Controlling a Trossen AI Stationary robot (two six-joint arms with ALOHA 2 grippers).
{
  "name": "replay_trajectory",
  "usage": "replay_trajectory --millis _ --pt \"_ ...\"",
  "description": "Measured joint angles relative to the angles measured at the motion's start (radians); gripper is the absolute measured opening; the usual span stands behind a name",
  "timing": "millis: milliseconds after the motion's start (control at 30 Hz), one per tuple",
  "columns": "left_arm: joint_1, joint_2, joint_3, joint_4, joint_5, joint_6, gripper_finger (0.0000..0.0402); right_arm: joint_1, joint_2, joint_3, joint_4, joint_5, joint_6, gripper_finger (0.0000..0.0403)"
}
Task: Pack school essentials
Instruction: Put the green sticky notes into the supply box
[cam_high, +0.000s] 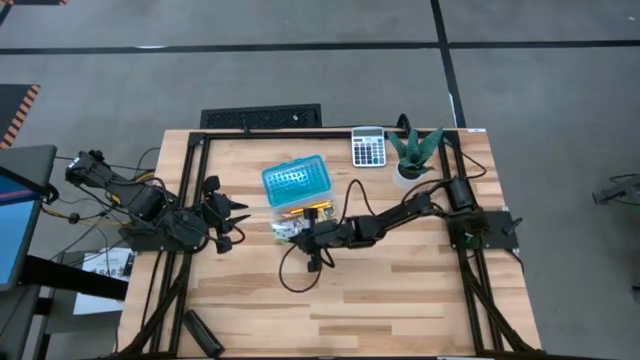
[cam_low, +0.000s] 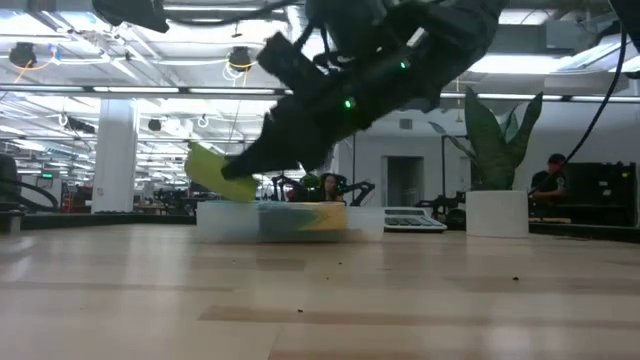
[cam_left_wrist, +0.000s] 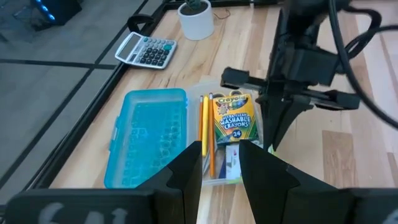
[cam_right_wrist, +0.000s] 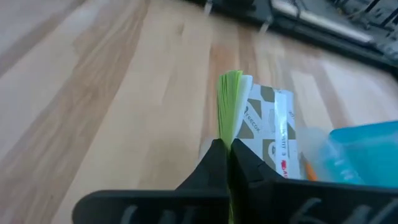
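Right gripper (cam_right_wrist: 227, 149) stretched low, pinching green sticky-note pad (cam_right_wrist: 229, 102); left gripper (cam_left_wrist: 219, 163) parted.

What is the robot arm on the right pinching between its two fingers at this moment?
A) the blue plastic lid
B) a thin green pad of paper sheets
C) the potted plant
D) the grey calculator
B: the right gripper is shut on a thin green pad, seen edge-on between its fingers; the calculator and the potted plant stand untouched at the table's far edge.
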Motion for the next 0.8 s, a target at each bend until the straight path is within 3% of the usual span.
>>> replay_trajectory --millis 800 --pt "0.0 0.0 0.0 0.0 0.002 -0.008 0.0101 -0.01 -0.035 0.027 -0.177 0.09 -0.068 0.0003"
